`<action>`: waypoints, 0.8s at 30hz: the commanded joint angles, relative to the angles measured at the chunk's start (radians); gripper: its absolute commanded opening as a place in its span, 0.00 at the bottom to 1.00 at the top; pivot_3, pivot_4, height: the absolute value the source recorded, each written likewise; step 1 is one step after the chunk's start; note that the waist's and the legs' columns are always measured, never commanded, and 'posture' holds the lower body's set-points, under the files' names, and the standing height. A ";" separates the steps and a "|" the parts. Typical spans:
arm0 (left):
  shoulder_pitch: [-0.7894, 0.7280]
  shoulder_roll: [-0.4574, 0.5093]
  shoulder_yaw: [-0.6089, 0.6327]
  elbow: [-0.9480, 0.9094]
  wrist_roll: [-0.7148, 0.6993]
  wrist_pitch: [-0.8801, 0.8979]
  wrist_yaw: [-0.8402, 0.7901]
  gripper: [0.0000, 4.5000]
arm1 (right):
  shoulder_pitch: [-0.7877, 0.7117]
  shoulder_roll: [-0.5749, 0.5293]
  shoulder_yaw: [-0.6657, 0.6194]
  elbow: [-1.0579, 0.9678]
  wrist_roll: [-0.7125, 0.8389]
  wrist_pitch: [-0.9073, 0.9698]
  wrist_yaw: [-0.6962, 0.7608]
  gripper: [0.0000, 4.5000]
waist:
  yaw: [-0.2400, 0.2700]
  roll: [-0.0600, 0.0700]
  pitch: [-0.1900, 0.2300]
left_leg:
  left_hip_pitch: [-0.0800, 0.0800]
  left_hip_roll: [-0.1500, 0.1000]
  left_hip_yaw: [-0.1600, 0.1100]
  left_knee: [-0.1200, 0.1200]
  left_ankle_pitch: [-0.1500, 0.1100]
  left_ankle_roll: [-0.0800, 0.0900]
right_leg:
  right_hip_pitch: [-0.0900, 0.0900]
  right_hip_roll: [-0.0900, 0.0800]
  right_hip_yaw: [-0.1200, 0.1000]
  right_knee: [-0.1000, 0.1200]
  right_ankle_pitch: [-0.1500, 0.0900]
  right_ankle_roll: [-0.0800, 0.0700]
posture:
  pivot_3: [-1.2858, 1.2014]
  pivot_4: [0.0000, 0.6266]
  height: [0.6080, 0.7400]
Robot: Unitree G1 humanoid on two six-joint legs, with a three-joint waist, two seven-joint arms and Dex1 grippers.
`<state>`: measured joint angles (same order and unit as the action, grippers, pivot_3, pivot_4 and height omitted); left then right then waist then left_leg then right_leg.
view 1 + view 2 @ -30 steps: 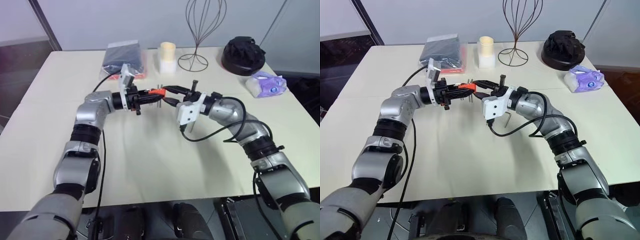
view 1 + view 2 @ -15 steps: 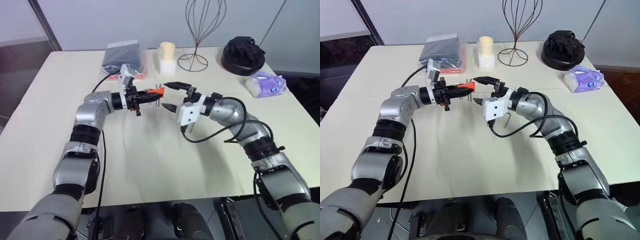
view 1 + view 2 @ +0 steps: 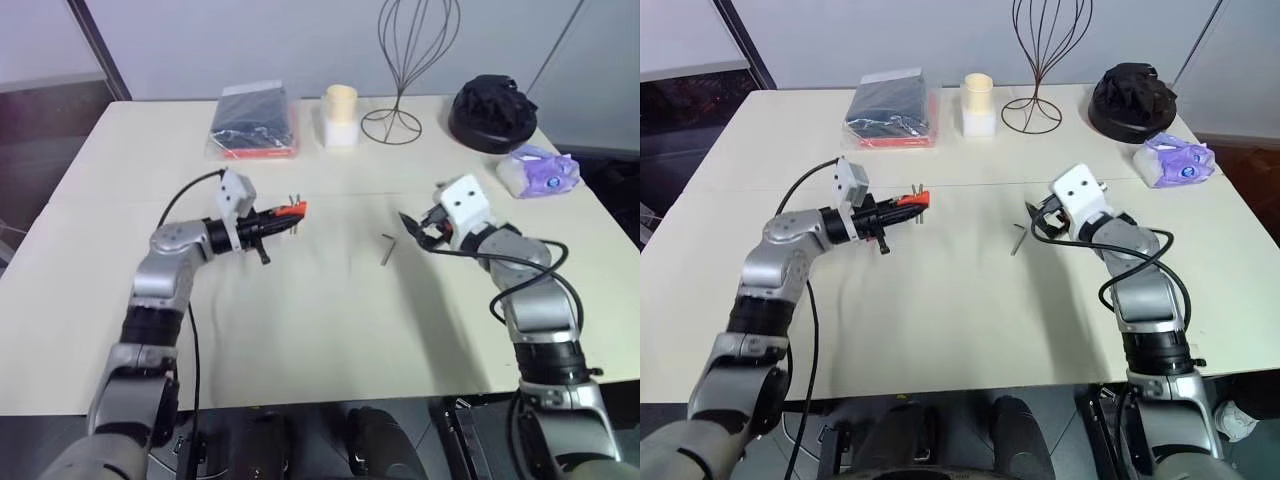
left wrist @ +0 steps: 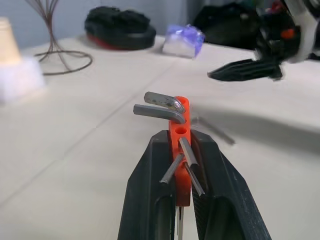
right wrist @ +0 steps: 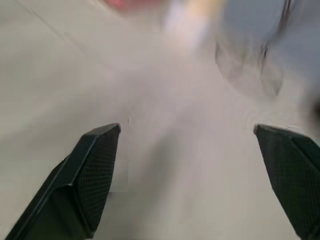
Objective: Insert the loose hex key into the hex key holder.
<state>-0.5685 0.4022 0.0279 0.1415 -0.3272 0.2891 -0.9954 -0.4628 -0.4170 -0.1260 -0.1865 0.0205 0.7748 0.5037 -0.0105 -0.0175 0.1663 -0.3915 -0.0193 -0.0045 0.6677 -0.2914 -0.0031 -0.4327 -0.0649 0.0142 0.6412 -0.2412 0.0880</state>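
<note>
Item: small red-orange plastic hex key holder [image 4: 180, 131] with short grey metal keys projecting. Location: clamped between the two black fingers of the left end effector [image 3: 272, 221], carried above the cream tabletop [image 3: 300, 320], left of centre.

Item: thin dark-grey L-shaped loose hex key [image 3: 387, 248]. Location: flat on the tabletop, right of centre, well apart from the holder, just beside the right end effector [image 3: 418, 229] on its left.

Item: right end effector. State: fingers spread wide, nothing held, poised near the loose key.

Risks noted:
- The key is thin and lies flat; it is likely to be pushed away or flicked by the fingertips instead of being gripped.
- A skewed grasp would leave the short leg misaligned with the holder's small hole, so jamming is possible.
- The holder is pinched at its lower part only; pivoting under insertion force is judged likely.
- The projecting keys could be snagged on approach.
</note>
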 commanded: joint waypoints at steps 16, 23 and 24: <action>0.243 0.084 0.011 -0.383 -0.104 0.184 0.134 0.00 | -0.088 0.201 0.033 -0.039 0.088 0.465 -0.255 0.98 | -0.003 0.001 -0.001 | 0.001 -0.001 0.000 -0.001 0.000 0.000 | 0.000 0.002 0.000 0.000 0.000 0.000 | 0.52 0.24 1.00; 0.246 0.092 -0.006 -0.370 -0.096 0.155 0.132 0.00 | -0.106 0.211 0.069 0.044 0.084 0.422 -0.292 0.98 | -0.004 0.001 -0.001 | 0.001 -0.002 0.000 0.000 0.000 0.000 | 0.000 0.002 -0.001 0.000 0.000 0.000 | 0.52 0.24 1.00; 0.246 0.091 -0.007 -0.370 -0.095 0.153 0.134 0.00 | -0.108 0.211 0.074 0.066 0.080 0.409 -0.299 0.98 | -0.005 0.001 -0.001 | 0.001 -0.002 0.000 -0.001 0.000 0.000 | 0.000 0.002 -0.001 0.000 0.000 0.000 | 0.52 0.24 1.00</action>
<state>-0.3180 0.4891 0.0179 -0.2092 -0.4176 0.4646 -0.8636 -0.5569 -0.2079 -0.0570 -0.1379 0.1086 1.2113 0.2164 -0.0159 -0.0162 0.1655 -0.3907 -0.0210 -0.0045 0.6672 -0.2914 -0.0031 -0.4325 -0.0627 0.0135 0.6409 -0.2414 0.0878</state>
